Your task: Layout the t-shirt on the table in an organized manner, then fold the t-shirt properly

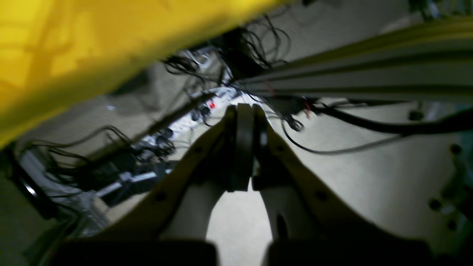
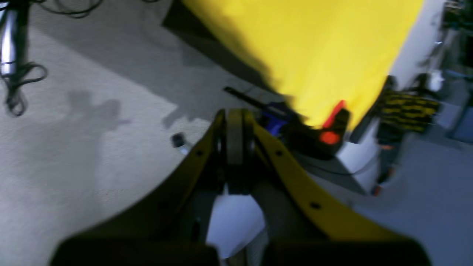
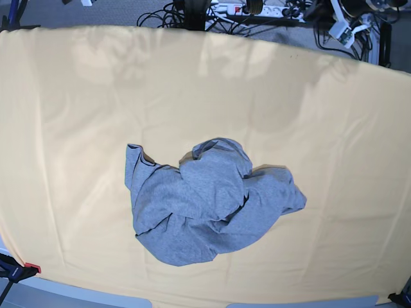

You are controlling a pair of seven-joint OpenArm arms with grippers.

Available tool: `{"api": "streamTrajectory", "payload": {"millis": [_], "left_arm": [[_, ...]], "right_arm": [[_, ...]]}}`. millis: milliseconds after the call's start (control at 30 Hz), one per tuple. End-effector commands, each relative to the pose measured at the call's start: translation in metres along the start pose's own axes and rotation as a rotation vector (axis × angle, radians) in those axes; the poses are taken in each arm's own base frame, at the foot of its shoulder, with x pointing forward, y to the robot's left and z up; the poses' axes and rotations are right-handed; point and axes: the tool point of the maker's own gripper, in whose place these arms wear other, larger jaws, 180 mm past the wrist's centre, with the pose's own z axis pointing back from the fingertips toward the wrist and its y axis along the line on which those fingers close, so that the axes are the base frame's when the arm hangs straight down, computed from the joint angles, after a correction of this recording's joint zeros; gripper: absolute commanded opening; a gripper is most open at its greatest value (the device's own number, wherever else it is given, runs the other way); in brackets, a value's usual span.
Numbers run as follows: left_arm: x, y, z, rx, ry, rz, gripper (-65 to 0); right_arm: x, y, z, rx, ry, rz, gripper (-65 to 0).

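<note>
T-shirt (image 3: 209, 202) lay crumpled at desk (image 3: 77, 115) centre, a flap poking toward 10 o'clock. Soft, light, limp; likely best pinched at that flap's edge. Left claw (image 1: 244, 111) and right claw (image 2: 234, 114) both closed, empty, off the desk.

This looks like a robotics lab or workshop, not a home. Beyond the far edge of the table (image 3: 64, 96), black cables (image 3: 186, 16) lie tangled on the floor around a white power strip (image 3: 257, 9) crowded with plugs. The left wrist view shows more loose wiring (image 1: 258, 40) running along a long aluminium frame rail (image 1: 369, 74) over grey carpet (image 1: 369, 184). At the table's near left corner a clamp with a red tip (image 3: 26, 268) pins the yellow cloth down. The right wrist view shows a black-and-yellow striped piece (image 2: 406, 107) beside the bare white edge of the table.
</note>
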Motion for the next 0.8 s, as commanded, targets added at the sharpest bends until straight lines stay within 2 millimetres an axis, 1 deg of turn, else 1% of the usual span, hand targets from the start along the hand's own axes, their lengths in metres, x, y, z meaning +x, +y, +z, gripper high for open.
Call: {"api": "streamTrajectory", "payload": {"millis": [0, 67, 133, 333, 433, 600, 667, 767], "left_arm": [[0.011, -0.002, 0.002, -0.008, -0.041, -0.014, -65.0], [0.024, 0.002, 0.0, -0.002, -0.087, -0.027, -65.0], [0.039, 0.006, -0.001, 0.007, -0.136, -0.045, -65.0], [0.078, 0.019, -0.002, 0.035, -0.252, -0.098, -65.0], [0.101, 0.024, 0.0, 0.047, -0.319, -0.125, -65.0], [0.144, 0.035, 0.01, 0.09, -0.482, -0.155, -65.0], [0.157, 0.04, 0.013, 0.117, -0.512, -0.19, -65.0], [0.173, 0.045, 0.018, 0.141, -0.556, -0.222, -65.0]], "right_arm": [[0.003, -0.007, 0.004, -0.029, -0.023, 0.003, -65.0], [0.011, -0.011, 0.002, -0.05, -0.056, -0.014, -65.0], [0.026, -0.021, -0.004, -0.089, -0.104, -0.041, -65.0], [0.068, -0.055, -0.021, -0.213, -0.218, -0.11, -65.0], [0.095, -0.074, -0.027, -0.266, -0.312, -0.106, -65.0], [0.138, -0.093, -0.036, -0.236, -0.459, -0.202, -65.0], [0.157, -0.1, -0.037, -0.203, -0.528, -0.262, -65.0], [0.187, -0.102, -0.034, -0.135, -0.637, -0.308, -65.0]]}}
